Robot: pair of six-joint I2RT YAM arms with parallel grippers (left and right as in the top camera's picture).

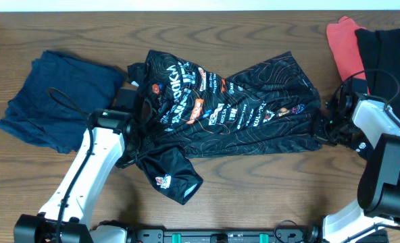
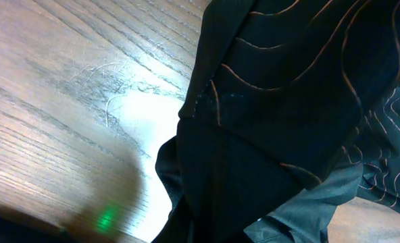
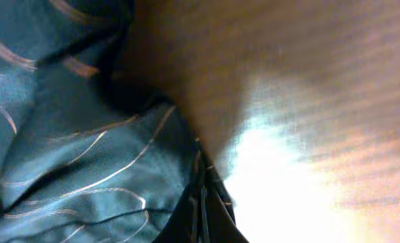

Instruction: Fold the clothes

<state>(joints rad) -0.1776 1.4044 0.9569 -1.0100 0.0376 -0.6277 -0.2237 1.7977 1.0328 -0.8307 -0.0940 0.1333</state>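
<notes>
The jersey (image 1: pixel 234 101) lay crumpled at the middle of the table (image 1: pixel 254 182), its long axis running side to side. One flap (image 1: pixel 176 177) bearing a small badge hung toward the near edge from its left end. Only the overhead view showed the white and red lettering and the other clothes. A navy garment (image 1: pixel 58 101) sat left of the jersey, just apart from it. A red garment (image 1: pixel 345 47) and a black garment (image 1: pixel 389 61) lay together to the jersey's far right.

The left wrist view showed only black cloth with thin orange lines, bunched in folds over bare wood. The right wrist view showed the same lined cloth, tinted blue-green, beside glare on the wood. Only the right wrist view showed its own fingers clearly.

The left arm reached from the near left corner up to the jersey's left edge, where the left gripper (image 1: pixel 136 142) was buried in the cloth. The right arm bent in from the near right, and the right gripper (image 1: pixel 321 127) met the jersey's right edge. Both pairs of fingers had hold of the cloth. The right pair was shut on it, but I could not tell how far the left pair was parted.
</notes>
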